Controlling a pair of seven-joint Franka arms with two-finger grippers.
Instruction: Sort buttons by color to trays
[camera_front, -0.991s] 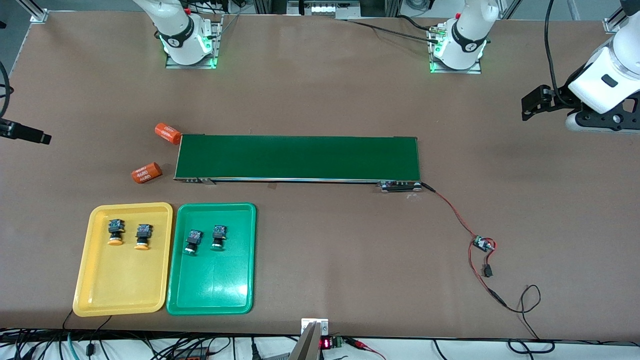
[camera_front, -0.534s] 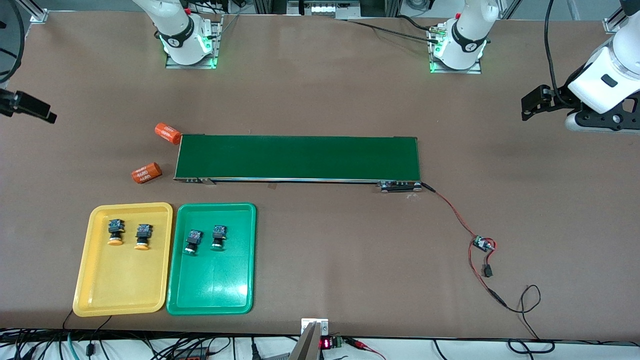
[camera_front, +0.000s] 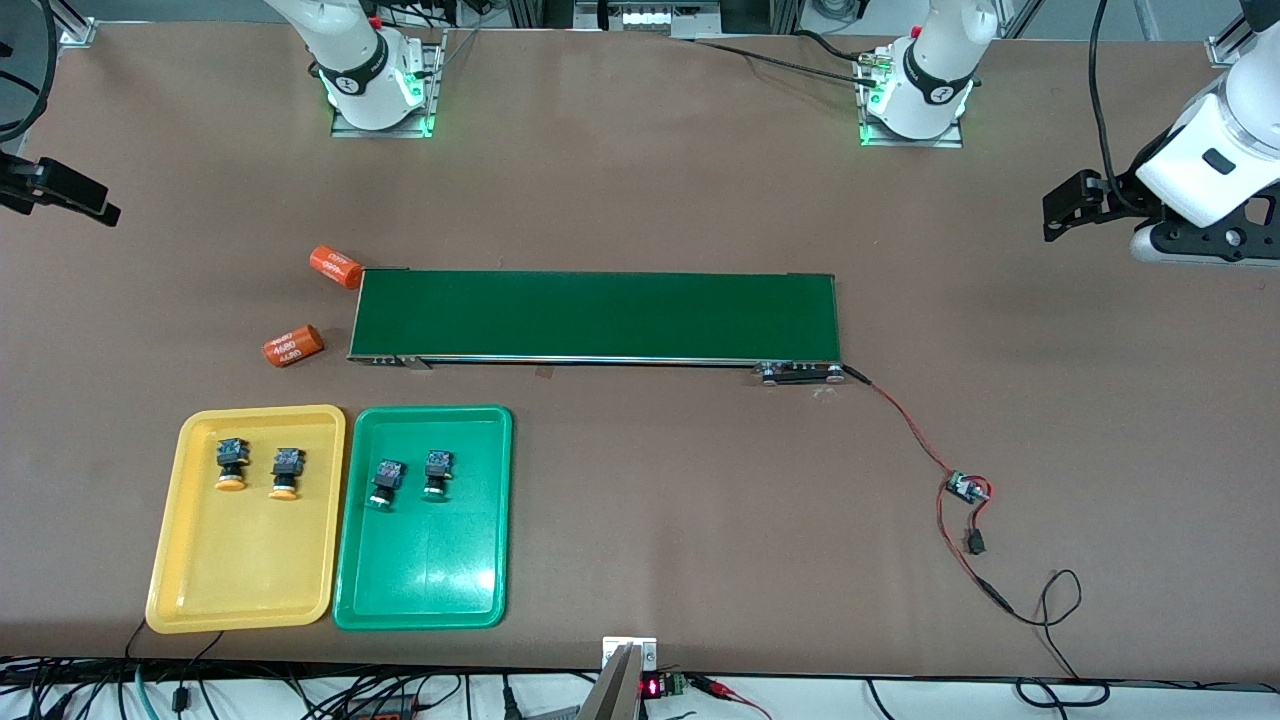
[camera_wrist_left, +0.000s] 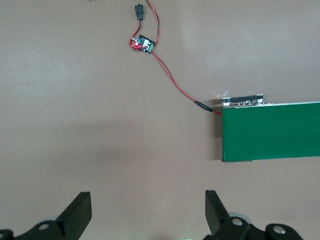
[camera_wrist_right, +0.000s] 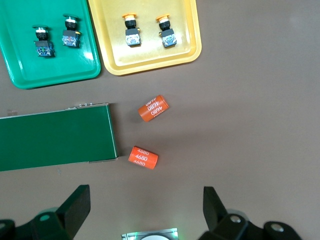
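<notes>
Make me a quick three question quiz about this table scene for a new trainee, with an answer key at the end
1. True or false: each green-capped button lies in the green tray.
2. How many buttons lie in the yellow tray? A) one B) two C) four
3. Fill in: the two orange cylinders lie on the table at the ____ arm's end of the dark-green belt.

Key
1. True: both green-capped buttons are there.
2. B: two yellow-orange buttons.
3. Right. Both the left gripper and the right gripper hang with jaws open, holding nothing.
</notes>
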